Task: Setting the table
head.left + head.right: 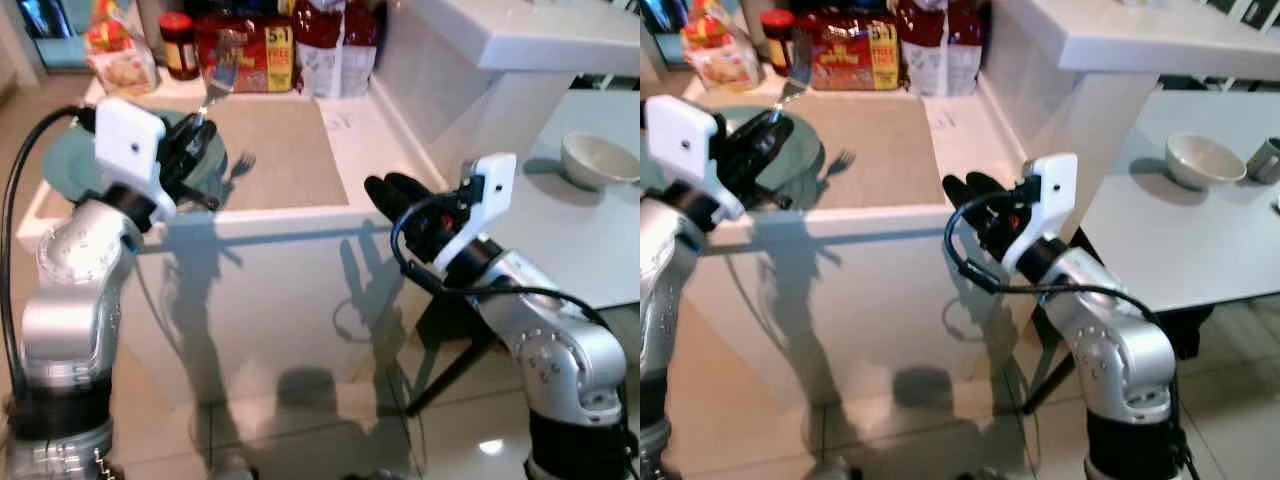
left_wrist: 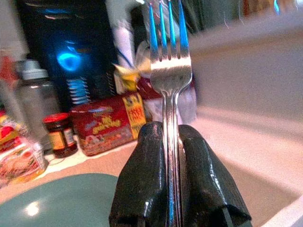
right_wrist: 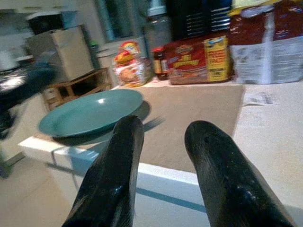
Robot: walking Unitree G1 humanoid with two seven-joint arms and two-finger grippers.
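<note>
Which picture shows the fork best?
The left wrist view: the fork stands big and sharp, pinched in the left hand. In the eye views it is a small blurry sliver above the green plate.

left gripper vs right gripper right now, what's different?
Load: the left gripper is shut on a fork, tines pointing away from it; the right gripper holds nothing.
Fingers: the left gripper's are pressed on the fork's handle; the right gripper's stand apart with a gap.
Place: the left gripper is above the green plate on the counter; the right gripper hangs before the counter's front edge.
Shared: both have two black fingers.
</note>
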